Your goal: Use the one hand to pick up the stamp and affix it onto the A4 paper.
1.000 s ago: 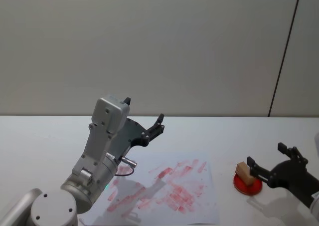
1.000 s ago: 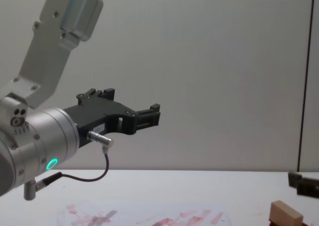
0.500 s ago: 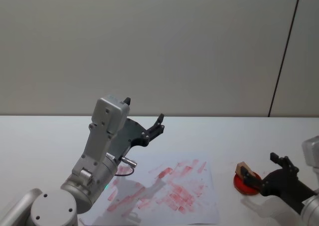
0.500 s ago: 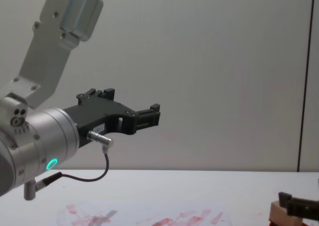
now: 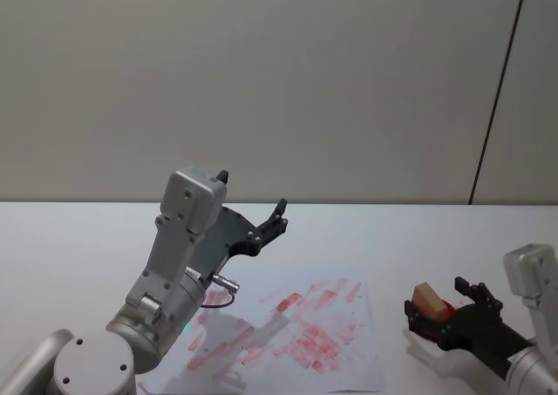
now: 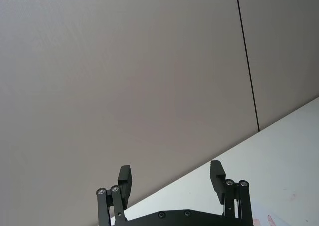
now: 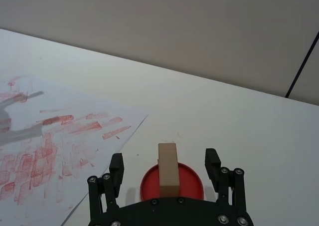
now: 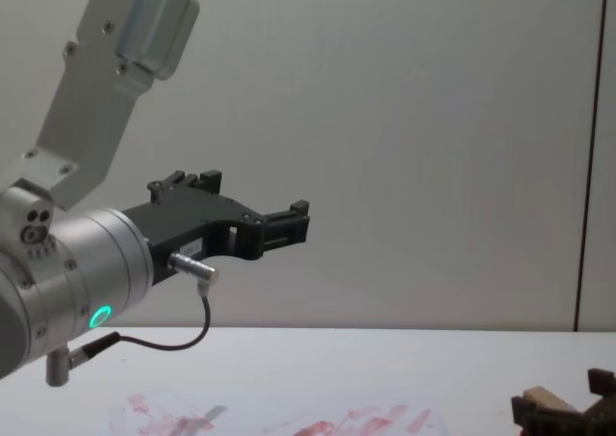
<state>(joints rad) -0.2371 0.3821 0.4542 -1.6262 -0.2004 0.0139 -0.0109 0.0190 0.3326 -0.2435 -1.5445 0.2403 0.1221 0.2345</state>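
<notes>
I have the right gripper (image 7: 164, 161) low over the bench (image 7: 239, 121), jaws apart and straddling the stamp (image 7: 168, 170), not touching it. The stamp stands on the red ink pad (image 7: 192, 185) just beside the A4 paper (image 7: 60, 121), lined up so closing should catch its flat sides. The left gripper (image 6: 169, 173) hangs raised above the paper, fingers spread, clear of the work

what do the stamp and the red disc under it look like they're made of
The stamp looks like bare wood: pale tan, matte, with sharp square edges. The red disc beneath it is flat, with a smooth, even colour. It could be plastic or an ink pad; the look leaves that open.
</notes>
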